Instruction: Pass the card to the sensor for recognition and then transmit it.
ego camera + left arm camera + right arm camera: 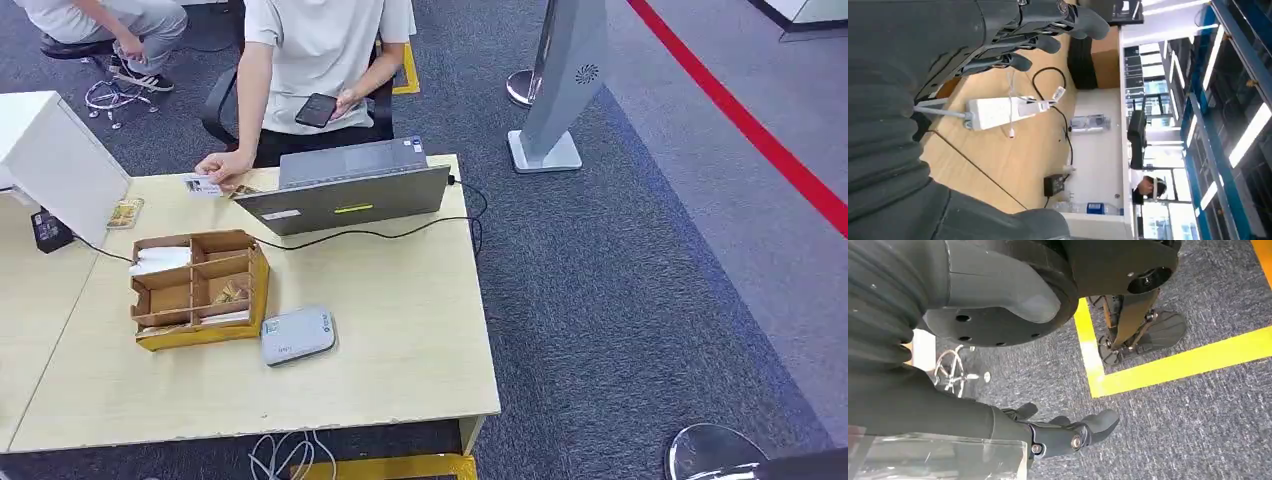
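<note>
The worktop point(400, 340) carries a laptop point(345, 190) at its far edge, a cardboard tray point(197, 288) to the left and the grey sensor point(297, 335) just right of the tray's near corner. A card point(202, 186) lies at the far left edge under a seated person's hand point(222, 166). The task looks unstarted (a judgement). The left hand point(1043, 30) has its fingers point(1018, 61) apart, holding nothing; the right hand point(1068, 432) hangs over carpet, loosely curled and empty. Next calls for taking a card, whether from the person or the tray I cannot tell.
</note>
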Motion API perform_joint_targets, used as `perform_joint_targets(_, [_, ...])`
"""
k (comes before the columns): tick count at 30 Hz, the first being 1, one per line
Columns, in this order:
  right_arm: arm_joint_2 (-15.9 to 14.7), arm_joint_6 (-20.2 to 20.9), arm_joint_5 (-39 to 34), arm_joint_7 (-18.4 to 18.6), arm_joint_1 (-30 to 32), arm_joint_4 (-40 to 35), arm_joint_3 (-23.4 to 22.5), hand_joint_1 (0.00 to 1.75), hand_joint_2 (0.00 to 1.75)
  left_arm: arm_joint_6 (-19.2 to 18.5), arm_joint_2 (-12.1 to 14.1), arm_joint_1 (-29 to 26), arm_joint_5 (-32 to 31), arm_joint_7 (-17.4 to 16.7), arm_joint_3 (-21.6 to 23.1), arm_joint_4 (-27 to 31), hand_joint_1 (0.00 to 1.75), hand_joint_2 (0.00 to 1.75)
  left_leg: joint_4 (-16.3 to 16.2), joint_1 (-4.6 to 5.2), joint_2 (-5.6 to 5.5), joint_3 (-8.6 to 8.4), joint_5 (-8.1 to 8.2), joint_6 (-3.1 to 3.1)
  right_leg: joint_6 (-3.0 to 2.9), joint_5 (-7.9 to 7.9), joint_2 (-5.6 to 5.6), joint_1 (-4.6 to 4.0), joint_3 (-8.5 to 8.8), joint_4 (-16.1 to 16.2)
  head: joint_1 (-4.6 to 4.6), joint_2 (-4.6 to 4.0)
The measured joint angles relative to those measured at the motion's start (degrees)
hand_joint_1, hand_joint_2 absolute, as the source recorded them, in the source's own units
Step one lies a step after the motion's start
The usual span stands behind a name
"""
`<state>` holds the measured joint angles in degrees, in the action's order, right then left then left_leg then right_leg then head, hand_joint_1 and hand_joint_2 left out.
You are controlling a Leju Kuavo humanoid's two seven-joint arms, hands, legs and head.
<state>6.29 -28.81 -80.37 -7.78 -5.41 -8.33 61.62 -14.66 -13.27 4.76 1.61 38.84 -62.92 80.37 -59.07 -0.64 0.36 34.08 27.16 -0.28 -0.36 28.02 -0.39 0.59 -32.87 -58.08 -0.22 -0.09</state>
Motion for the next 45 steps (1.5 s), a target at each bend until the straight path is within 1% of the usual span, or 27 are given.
perform_joint_targets(9, [0.0, 0.6, 1.0, 0.4, -0.4, 0.1, 2.8, 0.00, 1.75, 11.4, 1.0, 1.5, -13.6, 0.1, 10.2, 5.8, 0.00, 1.75, 0.0, 0.00, 0.01, -0.01, -0.04, -0.04, -0.01, -0.01, 0.01, 0.00, 0.00, 0.0, 0.00, 0.00])
perform_joint_targets(16, [0.0, 1.2, 1.2, 0.6, -0.7, 0.3, 4.8, 0.00, 1.75, 20.1, 2.3, 3.0, -24.3, 0.0, 17.7, 9.3, 0.00, 1.75, 0.0, 0.00, 0.01, -0.02, -0.05, -0.04, -0.01, -0.01, 0.02, 0.00, 0.00, 0.0, 0.00, 0.00])
perform_joint_targets(19, [0.0, 1.3, 1.8, 0.7, -0.9, 0.3, 5.7, 0.00, 1.75, 22.9, 3.6, 4.4, -29.0, -1.6, 20.7, 9.4, 0.00, 1.75, 0.0, 0.00, 0.01, -0.02, -0.05, -0.03, -0.01, -0.01, 0.03, 0.00, -0.01, 0.0, 0.00, 0.00])
perform_joint_targets(23, [0.0, 1.6, 1.9, 1.0, -1.2, 0.4, 6.6, 0.00, 1.75, 25.1, 5.7, 7.2, -34.7, -4.5, 24.4, 9.0, 0.00, 1.75, 0.0, 0.00, 0.02, -0.03, -0.06, -0.04, -0.03, -0.03, 0.04, 0.00, -0.01, 0.0, 0.00, 0.00])
perform_joint_targets(27, [0.0, 1.9, 2.1, 1.2, -1.4, 0.5, 7.6, 0.00, 1.75, 26.3, 8.0, 10.5, -39.9, -7.6, 28.0, 7.3, 0.00, 1.75, 0.0, 0.00, 0.02, -0.04, -0.09, -0.07, -0.02, -0.05, 0.04, 0.00, -0.01, 0.0, 0.00, 0.00])
perform_joint_targets(35, [0.0, 2.1, 2.6, 2.0, -1.8, 0.7, 9.9, 0.00, 1.75, 28.6, 11.9, 17.1, -50.5, -14.3, 35.2, 2.2, 0.00, 1.75, 0.0, 0.00, 0.04, -0.04, -0.09, -0.07, 0.02, -0.07, 0.07, 0.00, -0.02, 0.0, 0.00, 0.00])
perform_joint_targets(45, [-0.1, 3.0, 4.0, 3.1, -2.4, 0.9, 13.4, 0.00, 1.75, 31.8, 17.6, 24.6, -63.6, -23.5, 44.5, -5.4, 0.00, 1.75, -0.1, 0.00, 0.10, -0.04, -0.10, -0.08, 0.02, -0.09, 0.14, 0.00, -0.03, 0.0, 0.00, 0.00])
